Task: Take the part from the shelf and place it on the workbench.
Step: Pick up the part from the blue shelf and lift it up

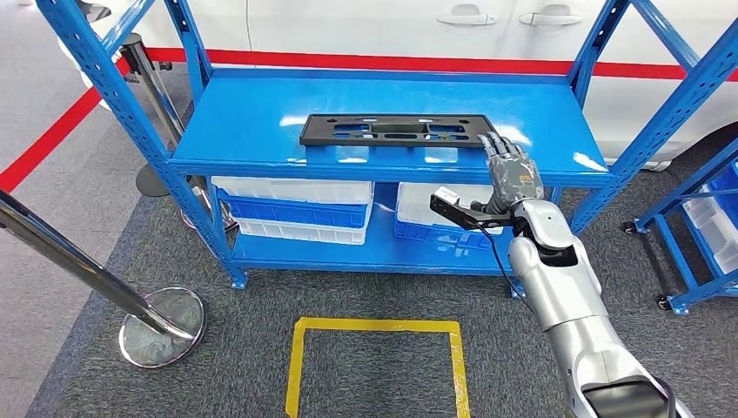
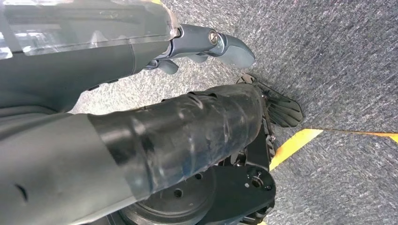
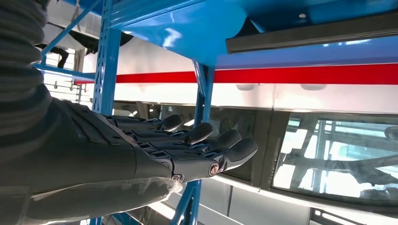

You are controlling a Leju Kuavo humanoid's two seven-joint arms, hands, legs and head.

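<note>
The part (image 1: 396, 130) is a long, flat black plastic frame lying on the top deck of the blue shelf (image 1: 261, 122). My right hand (image 1: 512, 170) reaches up at the shelf's front edge, its outstretched fingertips at the part's right end. In the right wrist view that hand (image 3: 187, 145) has its fingers straight and holds nothing, with the part's dark edge (image 3: 319, 35) a little apart from them. My left hand (image 2: 206, 44) hangs by my body over the grey carpet with nothing in it.
White and blue bins (image 1: 296, 205) sit on the lower shelf. A chrome stanchion base (image 1: 163, 326) stands at the left. A yellow taped square (image 1: 376, 366) marks the carpet before the shelf. A white car (image 1: 392, 26) stands behind, and another blue rack (image 1: 705, 218) is at the right.
</note>
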